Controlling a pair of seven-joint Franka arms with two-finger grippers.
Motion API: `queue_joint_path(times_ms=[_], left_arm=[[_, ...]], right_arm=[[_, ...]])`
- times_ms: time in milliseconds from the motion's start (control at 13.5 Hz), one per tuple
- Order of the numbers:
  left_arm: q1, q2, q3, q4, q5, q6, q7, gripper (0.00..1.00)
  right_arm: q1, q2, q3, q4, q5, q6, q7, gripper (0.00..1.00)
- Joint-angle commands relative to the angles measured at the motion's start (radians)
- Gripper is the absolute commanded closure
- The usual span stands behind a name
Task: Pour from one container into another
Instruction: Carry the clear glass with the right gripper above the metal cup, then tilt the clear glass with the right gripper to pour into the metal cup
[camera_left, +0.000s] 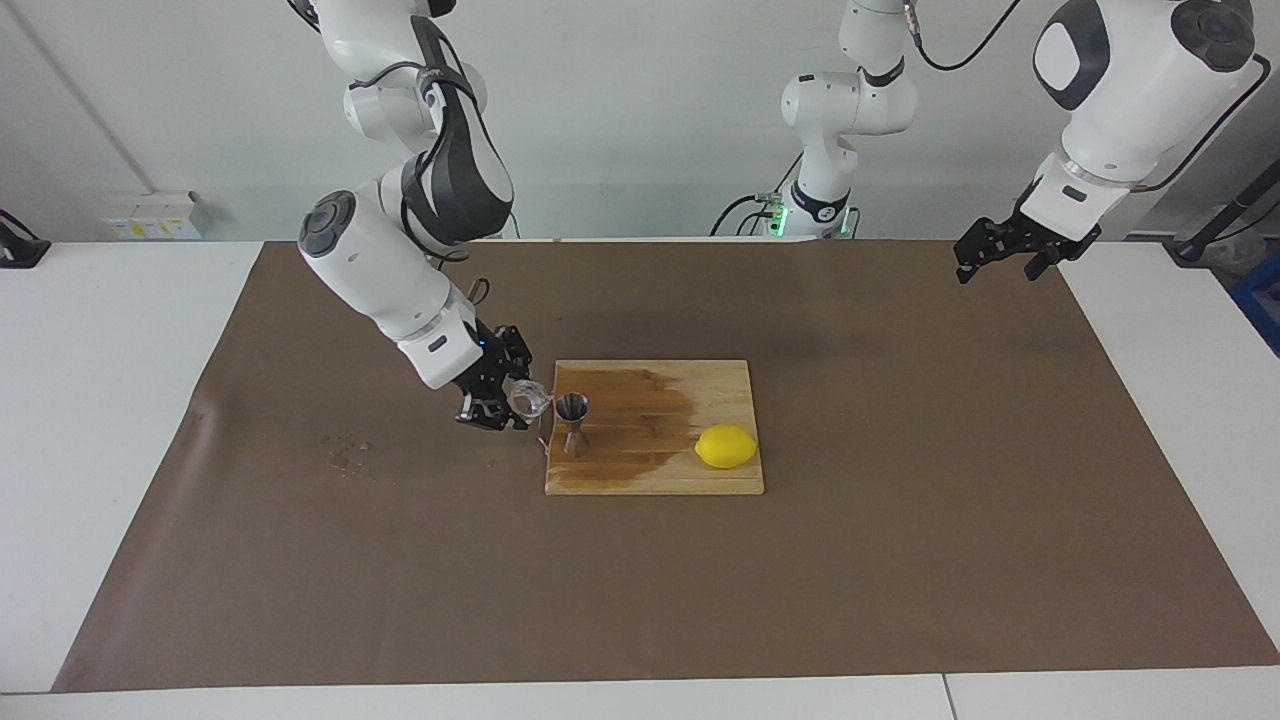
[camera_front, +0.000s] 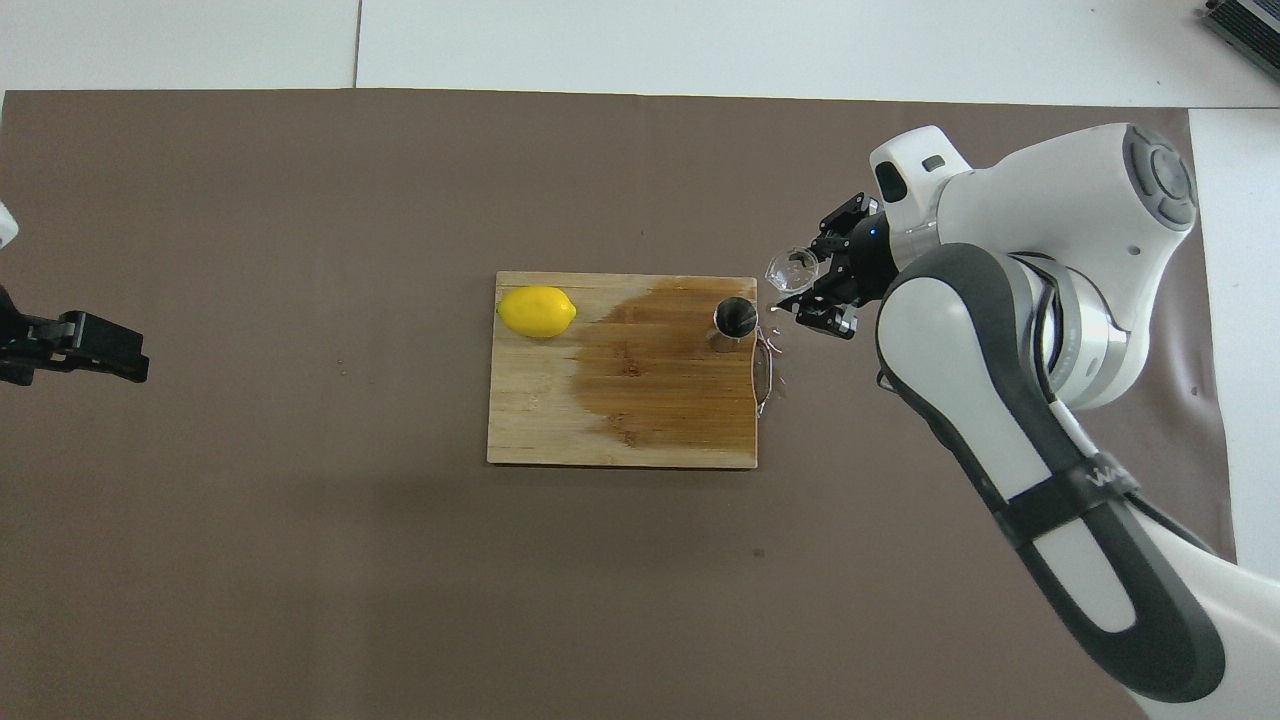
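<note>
The small clear glass cup (camera_left: 527, 399) (camera_front: 790, 271) hangs in the air with my right gripper (camera_left: 513, 406) (camera_front: 808, 287) shut on it. It is just off the wooden board's edge at the right arm's end, close beside the metal jigger (camera_left: 573, 421) (camera_front: 735, 319) and higher than its top. The hourglass-shaped jigger stands upright on the board's wet, dark patch. I cannot tell whether the cup holds any liquid. My left gripper (camera_left: 995, 266) (camera_front: 122, 358) waits open and empty above the paper's edge at the left arm's end.
The wooden cutting board (camera_left: 650, 475) (camera_front: 560, 430) lies mid-table on brown paper, a wire handle (camera_left: 543, 425) (camera_front: 765, 378) on its edge by the cup. A yellow lemon (camera_left: 726, 446) (camera_front: 537, 311) rests on its dry end. Small droplets (camera_left: 347, 457) spot the paper toward the right arm's end.
</note>
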Motion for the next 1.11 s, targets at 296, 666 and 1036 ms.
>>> queue_joint_path(times_ms=[296, 666, 1036], left_arm=[[-0.005, -0.03, 0.015, -0.032, 0.002, -0.067, -0.014, 0.0], [-0.008, -0.03, 0.015, -0.032, 0.002, -0.067, -0.014, 0.0], [-0.007, -0.03, 0.015, -0.032, 0.002, -0.067, -0.014, 0.0]], right_arm=[[0.087, -0.015, 0.001, 0.001, -0.236, 0.017, 0.306, 1.0], [0.113, -0.015, 0.001, 0.016, -0.354, 0.0, 0.391, 1.0], [0.137, -0.007, 0.001, 0.074, -0.427, -0.093, 0.458, 1.0]])
